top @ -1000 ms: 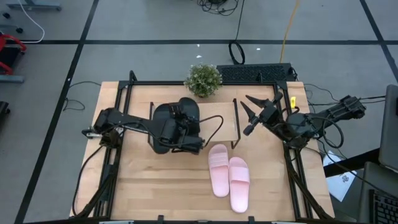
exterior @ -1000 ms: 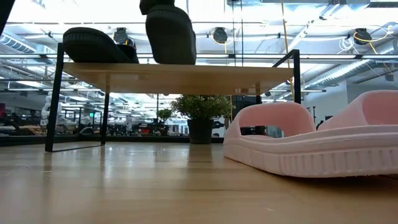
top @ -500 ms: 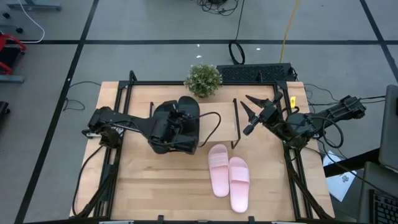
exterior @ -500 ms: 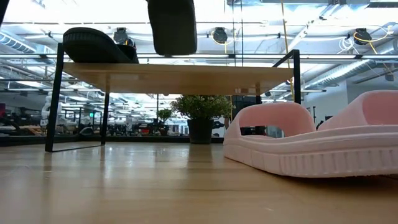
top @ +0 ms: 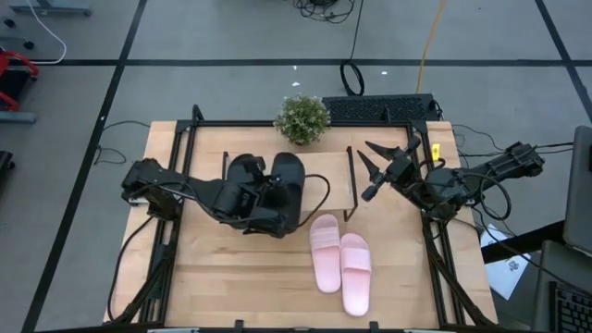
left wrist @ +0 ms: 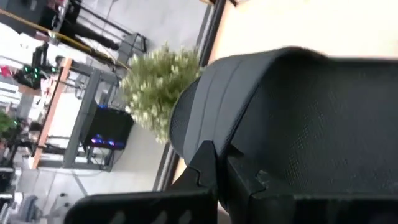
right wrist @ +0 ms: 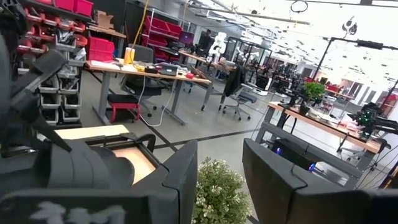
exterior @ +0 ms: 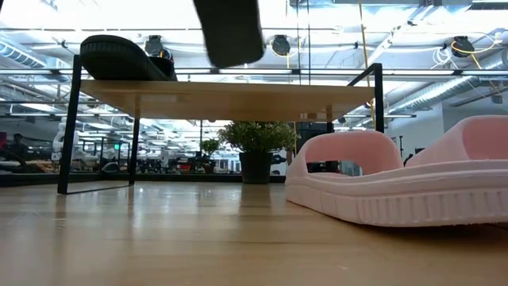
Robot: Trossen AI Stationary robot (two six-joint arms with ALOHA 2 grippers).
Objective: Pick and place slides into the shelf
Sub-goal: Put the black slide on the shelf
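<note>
My left gripper (top: 256, 199) is over the shelf (top: 328, 185), shut on one black slide (top: 287, 188). In the low view that slide (exterior: 230, 30) hangs tilted above the light wood top board (exterior: 226, 89). The second black slide (top: 240, 172) lies with its sole on the board's left part (exterior: 119, 56). Both pink slides (top: 324, 250) (top: 356, 275) lie side by side on the table, in front of the shelf's right end. My right gripper (top: 375, 166) waits open to the right of the shelf, fingers apart in its wrist view (right wrist: 217, 186). My left gripper grips the black slide at its left side (left wrist: 249, 155), coming slanting down from the table's left. Both fingers show against the slide's dark curved surface; the rest of the contact is hidden by the gripper. The slide is lifted clear of the board and tilted.
A small potted plant (top: 302, 118) stands at the table's far edge behind the shelf, with a keyboard (top: 379, 109) beside it. Black frame rails run along the table's left and right sides. Bare tabletop lies left of the pink slides, toward the near edge.
My left gripper has risen and drawn slightly toward the near edge, carrying the black slide. In the low view the slide has gone up from the top board, shifted right and tipped. The other black slide, the pink pair and my right arm have kept still.
</note>
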